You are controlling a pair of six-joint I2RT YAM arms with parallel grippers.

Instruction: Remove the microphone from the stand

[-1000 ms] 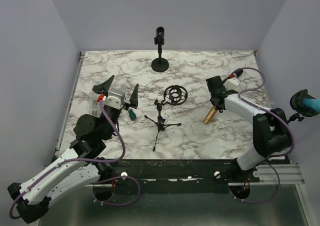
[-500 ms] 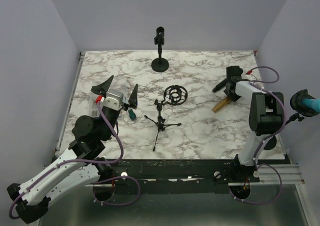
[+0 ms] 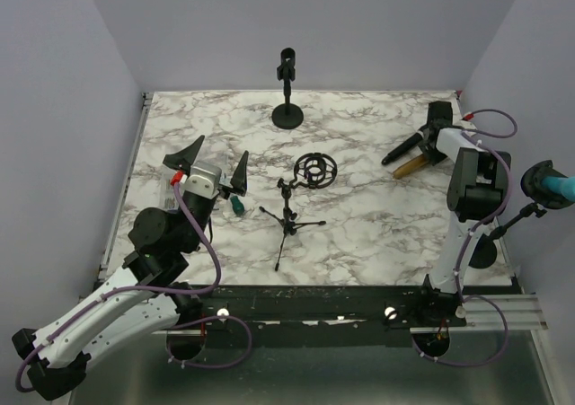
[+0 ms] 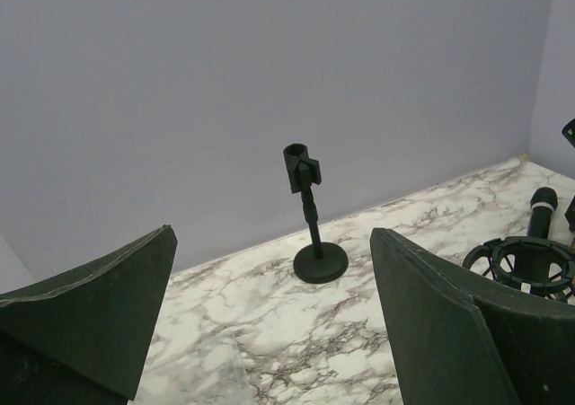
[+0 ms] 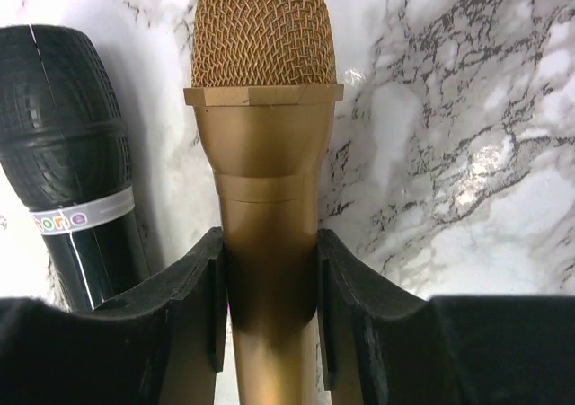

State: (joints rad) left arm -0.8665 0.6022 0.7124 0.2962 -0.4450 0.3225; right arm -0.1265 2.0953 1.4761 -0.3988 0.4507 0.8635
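Hovering over the near-left part of the table [image 3: 359, 234], the left gripper [image 3: 214, 162] has its jaws spread wide, nothing between them. Mid-table: tripod stand [image 3: 289, 216] with ring-shaped shock mount [image 3: 315, 170]. Far right: right gripper [image 5: 269, 243] clamped on the gold microphone [image 5: 264, 109], pads on the handle below the mesh head. A black microphone [image 5: 67, 162] lies just beside it. Far edge: round-base stand [image 3: 287, 91], upright.

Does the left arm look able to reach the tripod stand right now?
Probably yes: the left claw is open and empty, and only a small green object lies between it and the tripod stand.
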